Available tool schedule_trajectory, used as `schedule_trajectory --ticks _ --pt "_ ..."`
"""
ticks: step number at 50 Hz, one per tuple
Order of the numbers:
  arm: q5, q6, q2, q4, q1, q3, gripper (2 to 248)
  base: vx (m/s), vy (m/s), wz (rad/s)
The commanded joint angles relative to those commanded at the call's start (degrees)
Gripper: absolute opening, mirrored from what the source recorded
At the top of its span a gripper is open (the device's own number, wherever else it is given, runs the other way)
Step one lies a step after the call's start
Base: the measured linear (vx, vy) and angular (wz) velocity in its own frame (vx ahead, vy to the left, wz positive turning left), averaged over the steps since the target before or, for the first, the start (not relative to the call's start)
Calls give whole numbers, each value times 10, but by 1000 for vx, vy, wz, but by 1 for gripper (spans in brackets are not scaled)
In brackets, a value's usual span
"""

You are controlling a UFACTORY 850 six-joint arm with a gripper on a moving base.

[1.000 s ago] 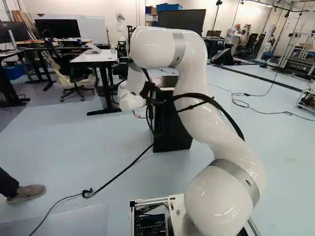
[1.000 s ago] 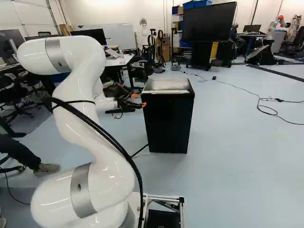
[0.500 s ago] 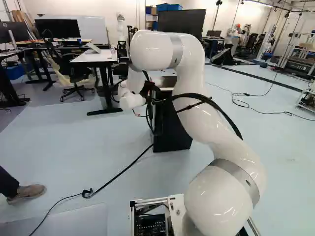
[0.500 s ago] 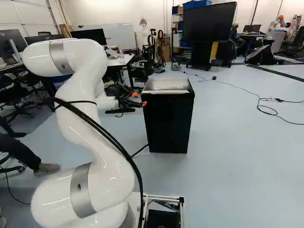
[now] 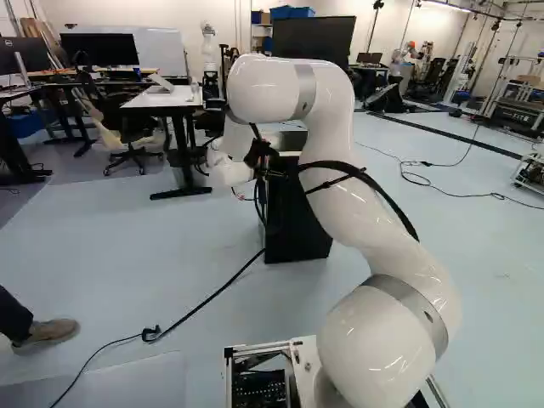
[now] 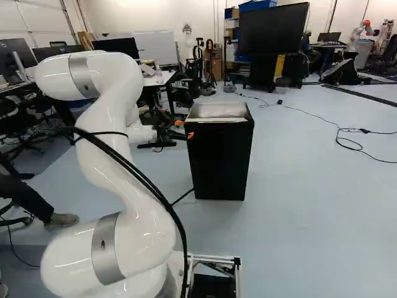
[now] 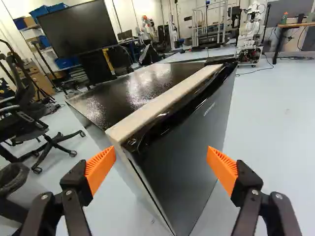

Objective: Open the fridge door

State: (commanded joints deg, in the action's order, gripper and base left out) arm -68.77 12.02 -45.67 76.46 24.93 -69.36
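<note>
Fridge door: edge approach.
Hand spread, gripping nothing; align one orange pad with the near edge, then draw outward without pressing the face.

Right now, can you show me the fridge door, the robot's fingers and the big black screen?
Fridge door (image 7: pixel 189 157): wrist view, middle of its front.
Fingers (image 7: pixel 100 169): wrist view, orange pad of one finger.
Big black screen (image 6: pixel 273 30): right base view, middle of its face.
</note>
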Motion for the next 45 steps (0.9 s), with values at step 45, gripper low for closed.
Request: schedule_trajectory --ticks 45 --pt "0 0 75 67 7 128 247 -1 0 -2"
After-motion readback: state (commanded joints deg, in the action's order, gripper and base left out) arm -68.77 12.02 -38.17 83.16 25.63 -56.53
